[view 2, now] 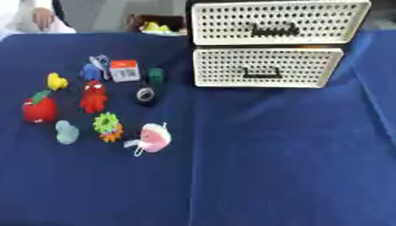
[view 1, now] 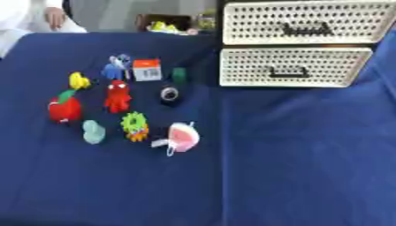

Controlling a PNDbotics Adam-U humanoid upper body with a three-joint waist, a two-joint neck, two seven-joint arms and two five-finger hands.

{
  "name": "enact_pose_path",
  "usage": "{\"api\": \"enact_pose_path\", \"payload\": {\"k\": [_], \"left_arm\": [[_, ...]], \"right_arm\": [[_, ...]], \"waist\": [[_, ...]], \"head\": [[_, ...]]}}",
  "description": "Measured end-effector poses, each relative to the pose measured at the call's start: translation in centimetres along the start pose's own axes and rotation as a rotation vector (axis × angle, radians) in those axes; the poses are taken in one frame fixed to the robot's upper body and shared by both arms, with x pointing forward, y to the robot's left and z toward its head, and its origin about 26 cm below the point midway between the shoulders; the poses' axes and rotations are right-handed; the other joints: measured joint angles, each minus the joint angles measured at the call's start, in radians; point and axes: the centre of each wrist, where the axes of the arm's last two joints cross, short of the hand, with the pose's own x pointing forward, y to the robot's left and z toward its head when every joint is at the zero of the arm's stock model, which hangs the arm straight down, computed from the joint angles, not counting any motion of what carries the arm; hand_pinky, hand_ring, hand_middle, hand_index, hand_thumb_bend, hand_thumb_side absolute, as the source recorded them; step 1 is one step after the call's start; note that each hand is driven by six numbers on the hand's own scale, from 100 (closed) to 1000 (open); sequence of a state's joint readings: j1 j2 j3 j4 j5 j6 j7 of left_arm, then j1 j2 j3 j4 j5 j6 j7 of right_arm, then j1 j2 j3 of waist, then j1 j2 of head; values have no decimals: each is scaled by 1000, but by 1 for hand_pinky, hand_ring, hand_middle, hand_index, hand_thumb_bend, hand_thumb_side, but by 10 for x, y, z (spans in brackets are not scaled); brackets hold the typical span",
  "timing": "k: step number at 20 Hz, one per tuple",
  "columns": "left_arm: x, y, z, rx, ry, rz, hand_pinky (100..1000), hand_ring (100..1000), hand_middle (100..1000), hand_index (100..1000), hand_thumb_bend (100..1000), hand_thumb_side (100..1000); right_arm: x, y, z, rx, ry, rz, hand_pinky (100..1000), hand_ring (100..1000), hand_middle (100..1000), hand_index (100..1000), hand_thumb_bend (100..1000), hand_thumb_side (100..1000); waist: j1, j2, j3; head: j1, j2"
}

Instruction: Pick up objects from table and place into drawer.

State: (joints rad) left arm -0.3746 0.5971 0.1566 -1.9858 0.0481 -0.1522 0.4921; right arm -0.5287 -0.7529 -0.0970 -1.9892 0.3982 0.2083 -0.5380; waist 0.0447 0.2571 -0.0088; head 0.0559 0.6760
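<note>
Several small toys lie on the left of the blue cloth: a red apple (view 1: 65, 107), a red octopus figure (view 1: 117, 96), a yellow piece (view 1: 79, 80), a blue figure (view 1: 114, 67), a white and orange box (view 1: 147, 69), a small green block (view 1: 179, 75), a black round thing (view 1: 169, 94), a pale teal shape (view 1: 93, 131), a green and orange spiky toy (view 1: 135, 126) and a pink round toy (view 1: 182, 137). A cream perforated drawer unit (view 1: 294, 66) stands at the back right, both drawers shut, each with a dark handle. Neither hand shows in any view.
The blue cloth (view 1: 294, 167) covers the whole table. Behind the table's far edge sits a box with yellow things (view 1: 164, 24), and a person in white (view 1: 31, 17) stays at the far left corner, not touching the toys.
</note>
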Motion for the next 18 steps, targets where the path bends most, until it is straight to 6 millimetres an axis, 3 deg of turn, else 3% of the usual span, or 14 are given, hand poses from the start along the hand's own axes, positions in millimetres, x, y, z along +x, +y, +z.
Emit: {"api": "enact_pose_path", "payload": {"k": [5,10,11,12,14,15,16,17,18], "left_arm": [[0,0,0,0,0,1,653,677,715,908,100,986],[0,0,0,0,1,0,652,676,714,907,100,986],[0,0,0,0,1,0,652,676,714,907,100,986],[0,0,0,0,2,0,652,676,714,907,100,986],[0,0,1,-1,4,-1,652,676,714,907,100,987],[-1,0,1,-2,5,-2,652,676,714,907,100,986],[-1,0,1,-3,6,-2,652,676,714,907,100,986],[-1,0,1,-4,7,-3,652,676,714,907,100,986],[-1,0,1,-5,8,-3,651,675,714,908,100,987]], "right_arm": [[0,0,0,9,0,12,705,740,628,843,100,959],[3,-3,-7,32,-31,100,620,627,543,834,100,994],[4,-5,-10,49,-43,134,530,550,479,827,100,1000],[6,-6,-14,77,-56,172,503,530,461,823,100,1000],[12,-9,-22,154,-89,244,308,403,322,771,117,1000],[15,-10,-27,204,-108,278,161,285,239,759,146,1000],[20,-11,-32,254,-127,306,100,227,198,757,162,1000],[24,-13,-38,301,-145,332,100,119,105,760,195,1000],[29,-14,-43,348,-160,355,100,100,100,782,300,1000]], "waist": [[-1,0,0],[-6,0,-4],[-8,0,-4],[-11,0,-5],[-16,-2,-5],[-19,-4,-6],[-21,-5,-6],[-23,-6,-6],[-25,-7,-6]], "head": [[-7,-5],[-37,-28],[-45,-34],[-51,-40],[-61,-53],[-65,-58],[-68,-64],[-71,-67],[-74,-72]]}}
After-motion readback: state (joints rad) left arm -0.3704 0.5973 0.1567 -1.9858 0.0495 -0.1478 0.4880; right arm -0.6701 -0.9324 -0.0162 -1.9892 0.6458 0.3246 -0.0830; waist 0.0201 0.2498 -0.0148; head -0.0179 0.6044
